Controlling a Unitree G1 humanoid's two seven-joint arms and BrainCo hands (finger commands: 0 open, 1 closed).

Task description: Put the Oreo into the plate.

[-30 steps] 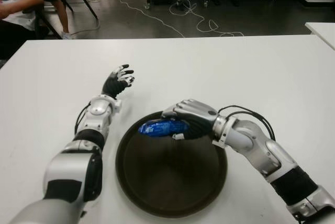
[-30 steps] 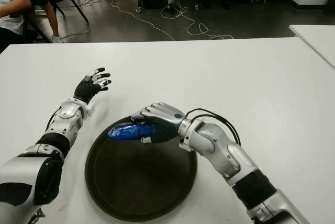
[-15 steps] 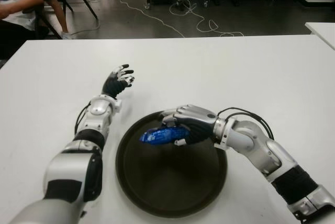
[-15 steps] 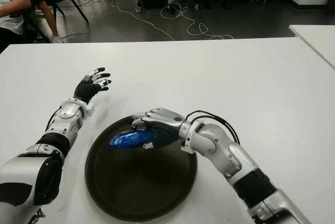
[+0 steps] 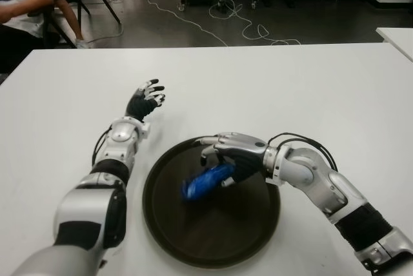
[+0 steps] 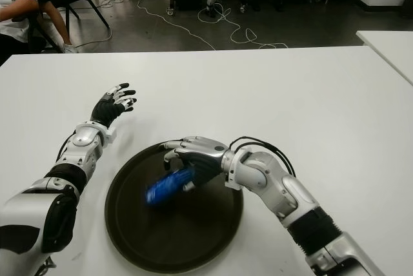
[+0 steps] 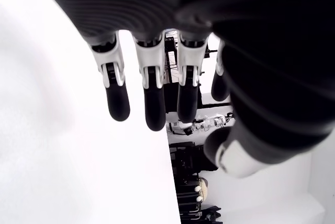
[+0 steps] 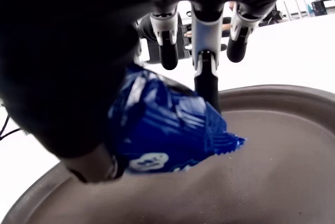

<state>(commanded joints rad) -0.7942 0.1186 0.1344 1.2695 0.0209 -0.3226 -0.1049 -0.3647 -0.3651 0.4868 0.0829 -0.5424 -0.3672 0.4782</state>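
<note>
Your right hand [image 5: 227, 155] has opened since half a second ago, and the Oreo pack [image 5: 207, 181] has dropped from under the fingers and tipped, one end now pointing down toward the middle of the plate [image 5: 240, 238]. You can see the fingers [image 8: 208, 72] stretched out and loosely spread above the pack, no longer wrapped round it. In the right wrist view the pack sits against the palm and beside the thumb, with its crimped end over the plate's brown floor; whether it already lies flat on the plate is hard to tell, since it shows blurred in the eye views. It is inside the plate's rim either way.

The wrapper is blue with a white patch on it; no lettering can be read.

There is one pack and one round dark plate on the white table [image 5: 322, 89]. Your left hand [image 5: 144, 100] shows left of the plate, well apart from it, fingers spread and holding nothing. A seated person [image 5: 19, 5] shows at the far left corner.
</note>
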